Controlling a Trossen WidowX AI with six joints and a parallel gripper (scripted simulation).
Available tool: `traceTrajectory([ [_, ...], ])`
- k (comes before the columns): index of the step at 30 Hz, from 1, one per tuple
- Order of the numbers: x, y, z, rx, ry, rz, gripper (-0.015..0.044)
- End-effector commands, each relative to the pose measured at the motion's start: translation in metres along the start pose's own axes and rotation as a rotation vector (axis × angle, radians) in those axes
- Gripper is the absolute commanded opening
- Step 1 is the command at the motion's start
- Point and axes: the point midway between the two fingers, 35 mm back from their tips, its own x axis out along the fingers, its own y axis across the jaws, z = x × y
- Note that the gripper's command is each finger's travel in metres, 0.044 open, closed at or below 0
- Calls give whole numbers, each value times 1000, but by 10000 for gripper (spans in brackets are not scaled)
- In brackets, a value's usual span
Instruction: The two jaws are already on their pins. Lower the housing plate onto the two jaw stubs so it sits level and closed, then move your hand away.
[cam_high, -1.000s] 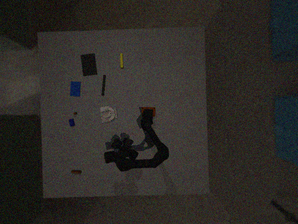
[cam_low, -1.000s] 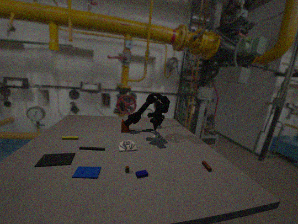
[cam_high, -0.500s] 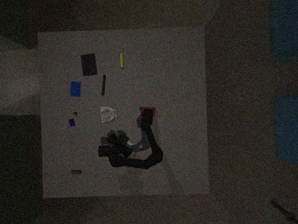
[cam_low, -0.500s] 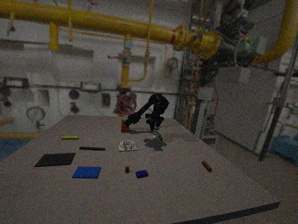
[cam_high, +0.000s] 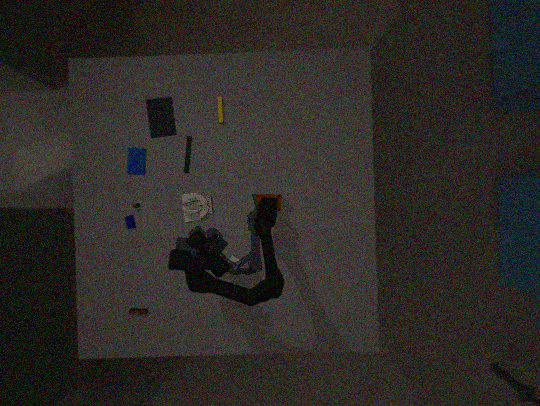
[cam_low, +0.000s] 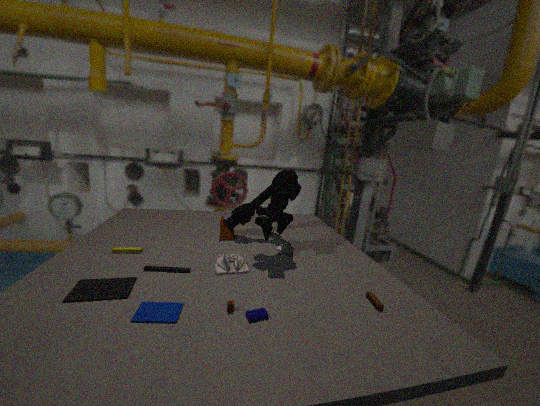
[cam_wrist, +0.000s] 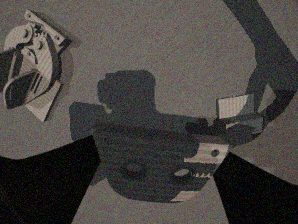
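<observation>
Gripping a pale, rounded housing plate with holes through it, the black parallel-jaw gripper of a black six-joint robot arm suspends the part above a speckled gray tabletop. Dark fingers flank the plate at both sides, and shadow covers most of its face. Apart from it, on the tabletop, sits the pale mechanism with curved jaw pieces on a flat base; the plate is off its stubs. The arm rises beside an orange block. Farther out lie a slim yellow bar, a narrow black bar, a flat black rectangle and a flat blue rectangle. A small dark-blue block sits near a tiny brown-orange piece, with an orange-brown rod well apart from both. Behind the table, a thick yellow pipe crosses a pale wall.
</observation>
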Motion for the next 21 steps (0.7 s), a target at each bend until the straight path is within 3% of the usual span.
traceTrajectory([
  [1,0,14,2,33,-7,5,351],
  [21,2,78,20,227,-12,5,351],
])
